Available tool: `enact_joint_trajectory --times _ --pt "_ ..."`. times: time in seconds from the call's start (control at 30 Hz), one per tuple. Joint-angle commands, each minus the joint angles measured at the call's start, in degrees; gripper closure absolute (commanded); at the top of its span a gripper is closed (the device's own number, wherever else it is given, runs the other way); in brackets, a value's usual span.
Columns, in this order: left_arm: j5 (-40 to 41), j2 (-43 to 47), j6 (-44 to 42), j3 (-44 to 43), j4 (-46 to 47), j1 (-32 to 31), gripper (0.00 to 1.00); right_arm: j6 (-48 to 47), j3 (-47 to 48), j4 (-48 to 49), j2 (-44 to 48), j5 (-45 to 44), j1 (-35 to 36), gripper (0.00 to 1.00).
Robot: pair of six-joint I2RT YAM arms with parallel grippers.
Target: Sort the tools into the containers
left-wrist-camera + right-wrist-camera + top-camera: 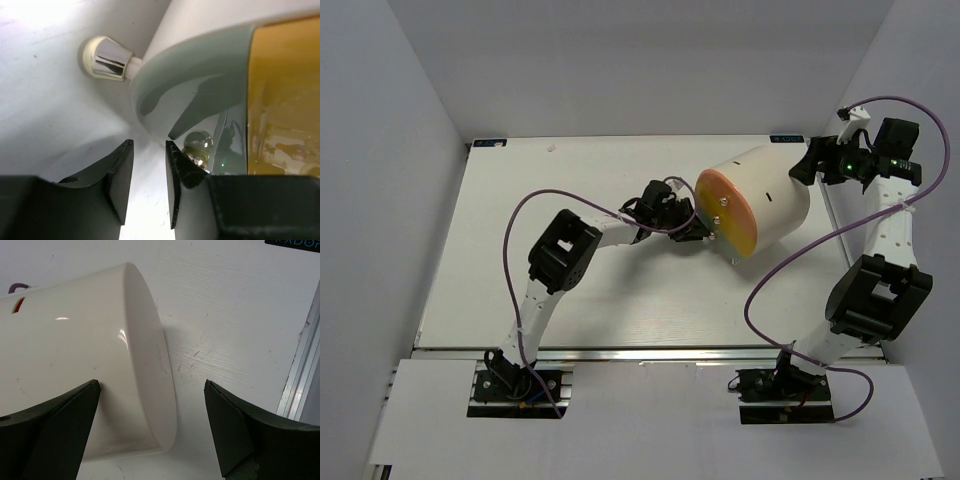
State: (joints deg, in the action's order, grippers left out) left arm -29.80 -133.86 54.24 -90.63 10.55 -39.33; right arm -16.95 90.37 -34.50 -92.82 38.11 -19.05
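The container, a cream-white drum [770,185], lies on its side at the back right of the table, with its orange and yellow face [730,212] turned left. My left gripper [703,232] sits right at that face. In the left wrist view its jaws [150,142] stand a little apart with nothing between them, and a shiny knob [198,146] lies just beside the right finger. A second knob [107,59] sticks out from the drum's rim [200,65]. My right gripper [804,165] is wide open at the drum's back end [75,365], straddling its edge [151,383]. No tools are in view.
An aluminium rail [300,385] runs along the table's right side close to the right gripper. Another rail [650,352] borders the near edge. White walls enclose the table on the left, back and right.
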Motion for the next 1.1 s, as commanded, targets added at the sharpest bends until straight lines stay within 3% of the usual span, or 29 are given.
enact_joint_trajectory --times 0.0,0.17,0.23,0.3,0.37,0.6,0.73,0.8,0.93,1.07 --pt "0.2 1.2 0.7 -1.9 0.4 -0.9 0.59 -1.4 -1.2 0.4 1.5 -0.6 0.3 0.11" --pt "4.7 6.8 -0.1 4.0 -1.6 -0.7 0.65 -1.7 -2.5 0.9 2.3 -1.2 0.3 0.11" --pt "8.3 9.0 -0.1 7.3 -2.5 -0.5 0.59 -1.8 -2.7 1.2 2.6 -1.8 0.3 0.11" --pt "12.7 12.4 -0.2 9.2 -3.9 -0.2 0.41 -1.7 -3.0 2.0 3.2 -2.9 0.3 0.11" --pt "14.6 14.3 -0.4 11.5 -4.0 0.0 0.33 -1.6 -3.1 2.8 3.5 -3.5 0.3 0.11" --pt "18.4 23.2 -3.5 17.5 -5.7 1.0 0.29 -2.0 -1.5 4.2 5.2 -7.1 0.2 0.11" --pt "20.0 35.0 -8.8 24.5 -6.5 1.2 0.19 -4.2 0.2 6.4 7.2 -10.1 0.2 0.11" --pt "20.5 40.2 -12.5 29.1 -6.6 1.2 0.04 -5.5 1.8 6.1 8.2 -11.7 0.2 0.11" --pt "21.4 54.3 -17.7 35.3 -7.4 1.2 0.02 -10.8 2.9 4.2 12.1 -10.0 0.2 0.11" --pt "22.9 69.4 -20.7 39.7 -9.8 1.2 0.02 -8.0 -4.2 7.1 22.4 -8.9 0.2 0.11"
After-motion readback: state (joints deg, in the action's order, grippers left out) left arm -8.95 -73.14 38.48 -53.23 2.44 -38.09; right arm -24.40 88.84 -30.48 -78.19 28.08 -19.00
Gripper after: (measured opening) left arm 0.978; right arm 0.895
